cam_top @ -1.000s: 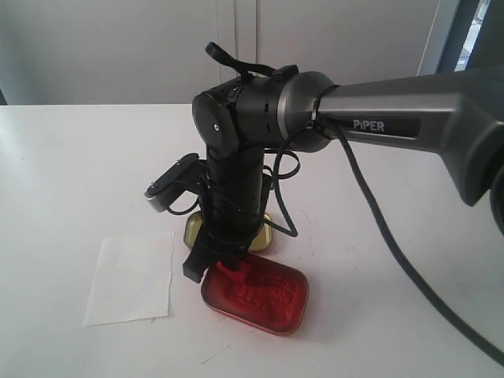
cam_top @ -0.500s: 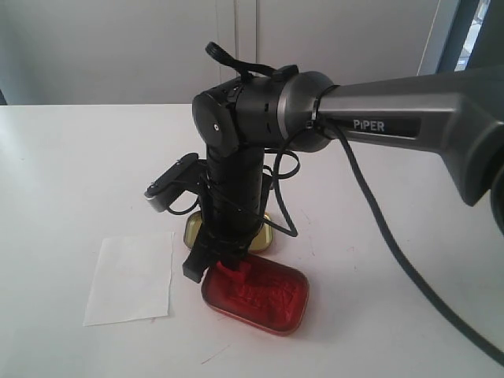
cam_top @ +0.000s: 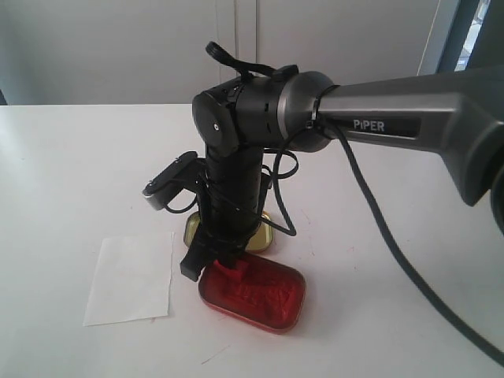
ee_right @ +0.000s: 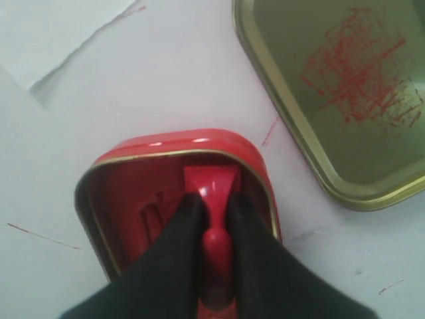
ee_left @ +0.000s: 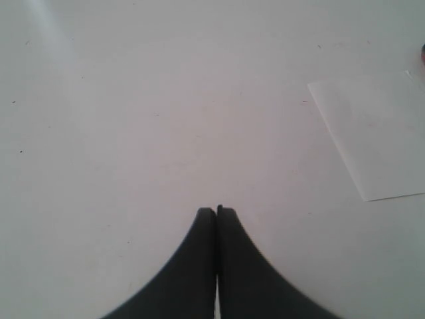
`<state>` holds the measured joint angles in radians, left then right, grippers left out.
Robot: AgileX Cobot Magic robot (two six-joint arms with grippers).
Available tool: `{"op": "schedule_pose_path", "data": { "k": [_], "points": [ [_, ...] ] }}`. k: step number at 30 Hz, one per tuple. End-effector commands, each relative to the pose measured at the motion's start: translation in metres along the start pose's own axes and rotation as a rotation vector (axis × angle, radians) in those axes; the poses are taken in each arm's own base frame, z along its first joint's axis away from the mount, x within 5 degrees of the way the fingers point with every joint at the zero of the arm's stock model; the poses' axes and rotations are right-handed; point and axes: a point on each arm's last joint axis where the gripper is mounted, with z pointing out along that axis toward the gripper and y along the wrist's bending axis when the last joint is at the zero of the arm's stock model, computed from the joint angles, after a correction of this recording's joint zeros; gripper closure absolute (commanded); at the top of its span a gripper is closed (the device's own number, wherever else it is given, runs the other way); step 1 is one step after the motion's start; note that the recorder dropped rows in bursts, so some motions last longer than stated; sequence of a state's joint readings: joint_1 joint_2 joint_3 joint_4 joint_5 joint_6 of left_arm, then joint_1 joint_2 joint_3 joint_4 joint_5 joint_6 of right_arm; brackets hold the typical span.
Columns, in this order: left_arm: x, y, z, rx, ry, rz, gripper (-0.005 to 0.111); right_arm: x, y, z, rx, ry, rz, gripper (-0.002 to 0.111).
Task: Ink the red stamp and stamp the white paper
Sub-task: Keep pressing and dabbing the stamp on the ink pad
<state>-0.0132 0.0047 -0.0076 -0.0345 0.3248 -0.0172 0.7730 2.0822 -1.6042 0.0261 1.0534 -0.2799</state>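
My right gripper (ee_right: pixel 214 207) is shut on the red stamp (ee_right: pixel 211 186), whose block base sits down inside the red tin of ink paste (ee_right: pixel 133 193). In the exterior view the same stamp (cam_top: pixel 228 273) shows at the tin's (cam_top: pixel 260 298) left end, under the right gripper (cam_top: pixel 219 264). The white paper (cam_top: pixel 130 277) lies flat to the left of the tin, and its corner shows in the right wrist view (ee_right: pixel 60 33). The left gripper (ee_left: pixel 216 211) is shut on nothing over bare table, with the paper (ee_left: pixel 372 133) off to one side.
The gold-lined tin lid (cam_top: pixel 189 230) lies open-side up just behind the ink tin, smeared with red inside (ee_right: pixel 358 73). The right arm (cam_top: pixel 409 118) reaches in from the right above the white tabletop (cam_top: pixel 71 173).
The right gripper with the stamp has edged slightly left and up within the tin; the tin looks nudged a little with it. The paper is unmoved.
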Motion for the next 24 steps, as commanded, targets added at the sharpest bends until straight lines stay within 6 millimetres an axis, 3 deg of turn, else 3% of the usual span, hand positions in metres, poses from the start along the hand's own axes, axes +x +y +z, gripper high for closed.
{"op": "schedule_pose_path", "data": {
  "k": [1, 24],
  "points": [
    [0.0029, -0.0001, 0.0008, 0.0, 0.011, -0.007, 0.107, -0.0005, -0.0008, -0.0072, -0.015, -0.027, 0.008, 0.108],
    [0.0029, -0.0001, 0.0008, 0.0, 0.011, -0.007, 0.107, 0.0029, 0.0003, -0.004, -0.029, 0.015, 0.009, 0.108]
  ]
}}
